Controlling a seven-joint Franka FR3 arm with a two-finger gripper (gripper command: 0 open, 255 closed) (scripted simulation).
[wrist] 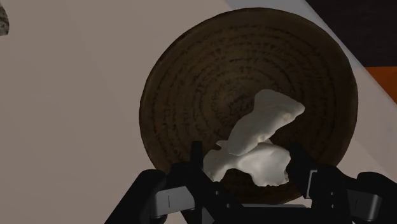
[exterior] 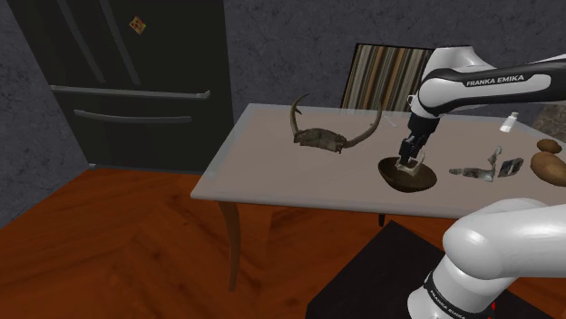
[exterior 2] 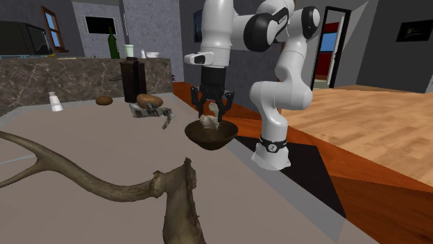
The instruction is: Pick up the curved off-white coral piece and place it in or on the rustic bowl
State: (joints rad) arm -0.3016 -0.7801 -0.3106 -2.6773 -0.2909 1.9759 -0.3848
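– Claw (exterior 2: 211, 113): what am I looking at?
– You have its two black fingers spread apart and pointing straight down, just over the bowl (wrist: 191, 83). Whether they are clamped on the coral piece, I cannot tell.
– And the coral piece?
– Your off-white coral piece (wrist: 261, 133) lies inside that dark brown, ribbed bowl, towards the side nearest the fingers. In your wrist view it sits between the two fingertips. Whether either one touches it, I cannot tell.
– Where is the bowl?
– On the pale table (exterior: 272, 163), close to the edge facing the stand. On the shoulder view's left you see a pair of antlers (exterior: 326, 138), well apart from the bowl. On its right lie some small grey pieces (exterior: 490, 169), then two brown lumps (exterior: 547, 163) and a little white bottle (exterior: 512, 120). A striped chair (exterior: 385, 77) stands behind the table.
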